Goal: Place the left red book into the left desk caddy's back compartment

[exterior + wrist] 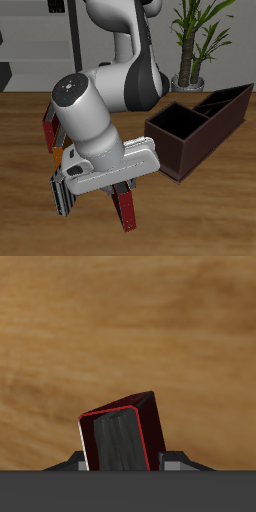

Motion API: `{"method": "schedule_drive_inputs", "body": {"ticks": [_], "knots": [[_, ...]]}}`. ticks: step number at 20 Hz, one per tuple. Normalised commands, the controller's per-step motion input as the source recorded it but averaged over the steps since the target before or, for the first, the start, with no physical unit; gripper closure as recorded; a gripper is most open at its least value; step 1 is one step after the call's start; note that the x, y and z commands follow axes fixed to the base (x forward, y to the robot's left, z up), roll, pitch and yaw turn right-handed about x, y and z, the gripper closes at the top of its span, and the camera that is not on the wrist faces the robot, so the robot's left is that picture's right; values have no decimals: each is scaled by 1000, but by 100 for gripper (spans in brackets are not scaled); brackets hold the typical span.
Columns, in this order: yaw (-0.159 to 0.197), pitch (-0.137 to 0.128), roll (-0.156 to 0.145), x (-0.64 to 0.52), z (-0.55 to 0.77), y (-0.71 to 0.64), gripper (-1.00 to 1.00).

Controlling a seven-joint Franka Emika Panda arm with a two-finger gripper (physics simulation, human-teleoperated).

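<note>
Exterior view: a second book (48,128) stands on the table (210,220) behind the arm. The gripper (120,187) has its jaws pinching the red book (125,208), which hangs low over the table near the front edge. The caddy (200,125) is well apart, farther back. Lift clear of the rim first, carry over the back compartment (228,103), align spine with its long axis, then lower.

Wooden table (215,215), potted plant (195,45) behind it, dark book (47,128) nearer the front.
</note>
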Motion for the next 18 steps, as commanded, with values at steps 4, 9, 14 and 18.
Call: {"method": "schedule_drive_inputs", "body": {"ticks": [4,9,14,18], "knots": [[-23,-80,32,-306,731,328,100],[-40,-78,52,-322,691,294,100],[-67,-39,58,-432,563,396,100],[-10,-47,55,-392,384,355,100]]}}
